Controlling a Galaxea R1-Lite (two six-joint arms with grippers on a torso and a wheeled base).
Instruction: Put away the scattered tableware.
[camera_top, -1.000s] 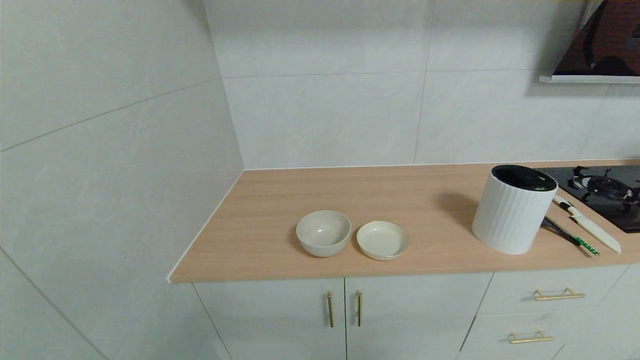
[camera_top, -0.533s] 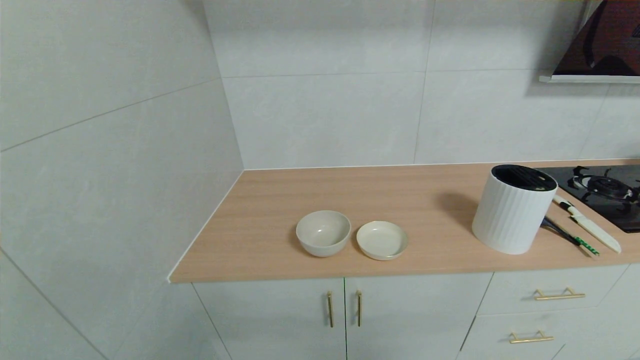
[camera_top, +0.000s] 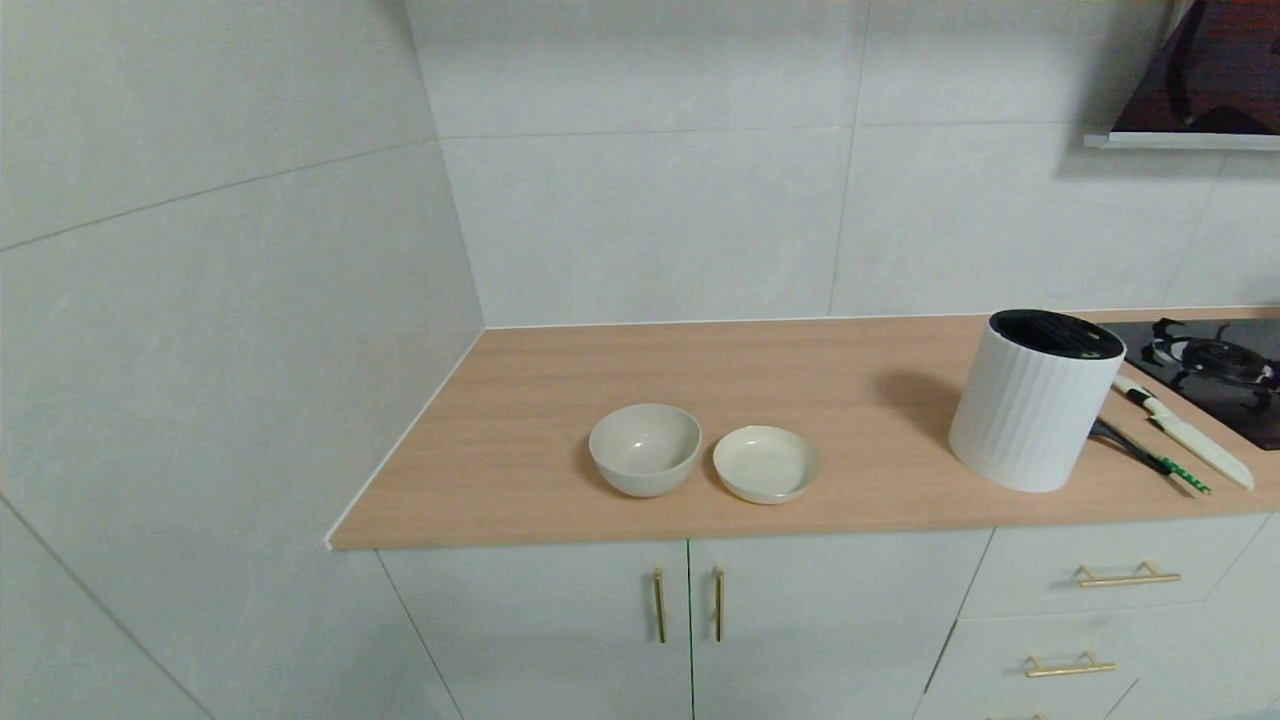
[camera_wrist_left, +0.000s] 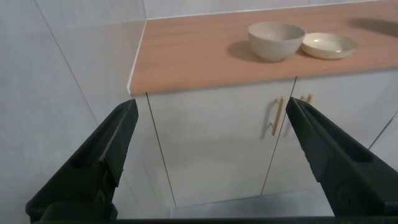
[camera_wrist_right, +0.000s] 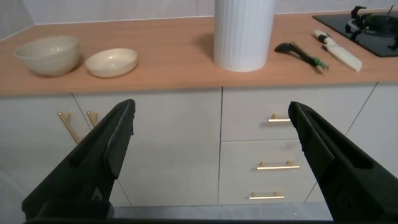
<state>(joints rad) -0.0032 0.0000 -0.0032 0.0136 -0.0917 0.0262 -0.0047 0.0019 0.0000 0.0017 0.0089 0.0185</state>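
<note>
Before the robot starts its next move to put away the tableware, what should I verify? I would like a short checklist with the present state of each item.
1. The left gripper is free: jaws wide apart, nothing held. Ok.
2. The right gripper is free: jaws wide apart, nothing held. Ok.
3. The bowl stands upright and empty on the counter. Ok.
4. A gap between bowl and shallow dish for a jaw: cannot tell.
5. The white holder stands upright. Ok.
6. The knife and the dark utensil are stored: not ok, both lie on the counter beside the holder.
</note>
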